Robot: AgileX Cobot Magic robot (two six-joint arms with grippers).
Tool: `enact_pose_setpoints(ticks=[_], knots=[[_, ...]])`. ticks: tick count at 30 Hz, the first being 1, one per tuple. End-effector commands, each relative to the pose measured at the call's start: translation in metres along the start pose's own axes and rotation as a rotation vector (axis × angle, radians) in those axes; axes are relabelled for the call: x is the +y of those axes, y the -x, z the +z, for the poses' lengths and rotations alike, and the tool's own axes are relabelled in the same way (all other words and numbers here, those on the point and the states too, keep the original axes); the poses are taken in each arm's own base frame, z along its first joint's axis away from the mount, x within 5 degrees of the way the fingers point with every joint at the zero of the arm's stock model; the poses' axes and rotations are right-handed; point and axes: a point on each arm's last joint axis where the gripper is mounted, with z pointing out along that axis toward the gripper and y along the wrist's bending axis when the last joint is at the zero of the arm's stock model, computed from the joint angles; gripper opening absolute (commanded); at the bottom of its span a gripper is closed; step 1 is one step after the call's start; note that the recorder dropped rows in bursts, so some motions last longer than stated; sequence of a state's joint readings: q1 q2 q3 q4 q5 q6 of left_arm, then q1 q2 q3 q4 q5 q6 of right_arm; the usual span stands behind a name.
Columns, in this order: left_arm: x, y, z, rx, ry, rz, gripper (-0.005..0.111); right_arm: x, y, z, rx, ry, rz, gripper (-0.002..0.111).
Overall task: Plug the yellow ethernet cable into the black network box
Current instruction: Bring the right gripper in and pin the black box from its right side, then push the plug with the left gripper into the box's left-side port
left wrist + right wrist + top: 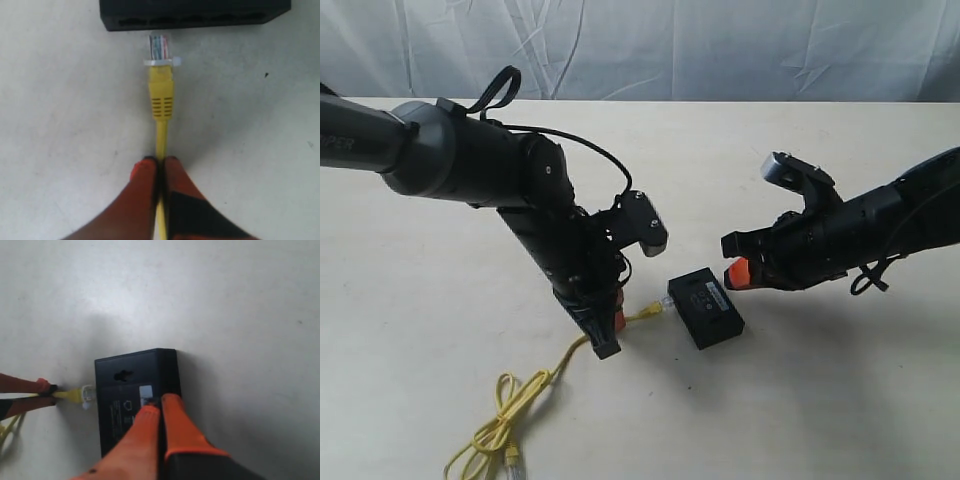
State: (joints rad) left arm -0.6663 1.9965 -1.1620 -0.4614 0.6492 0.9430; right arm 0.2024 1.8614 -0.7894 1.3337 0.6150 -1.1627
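Two claws in play, both closed. Clamped on the cable [161,95] with the left claw [160,162], gripping the thin cord well behind the yellow boot, with the clear plug [160,47] sticking out ahead, low over the table [60,125]. Holding nothing in the right claw [160,402], tips pressed together, on or just over the top of the box [132,380] near its far edge. Cannot tell if actually touching. Plug aimed at the port side of the box, just short of it or barely at the mouth, and not seated. Rest of the cable trailing off into a knotted tangle, well apart from the box.

Most likely to go wrong on the push:
- Gripped that far back, liable to buckle or swing sideways instead of driving in.
- Port openings too dark to tell whether lined up with one. If off, would butt against the face.
- Without firm pressure from the right claw, apt to shove the box away across the table.
- Latch side not clear either, so might refuse to click.
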Motion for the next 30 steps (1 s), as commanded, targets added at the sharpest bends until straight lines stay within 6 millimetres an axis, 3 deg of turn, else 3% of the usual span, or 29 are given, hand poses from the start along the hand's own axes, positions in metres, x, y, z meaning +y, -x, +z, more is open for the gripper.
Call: enact_pose_setpoints(ticks=[1, 8, 18, 26, 30], knots=[[-0.004, 0.001, 0.001, 0.01, -0.034, 0.002, 0.0, -0.004, -0.001, 0.005, 0.014, 0.005, 0.004, -0.001], [-0.007, 0.002, -0.003, 0.046, -0.086, 0.005, 0.0, -0.006, -0.003, 0.008, 0.025, 0.005, 0.011, -0.001], [0.0, 0.021, -0.028, 0.139, -0.069, -0.038, 0.0, -0.006, -0.003, 0.008, 0.024, 0.002, 0.011, -0.001], [-0.014, 0.024, -0.001, 0.244, -0.083, 0.03, 0.0, -0.006, -0.003, 0.008, 0.022, -0.003, 0.011, -0.001], [-0.017, 0.032, 0.0, 0.233, -0.075, 0.045, 0.0, -0.006, -0.003, 0.008, 0.022, -0.003, 0.011, -0.001]])
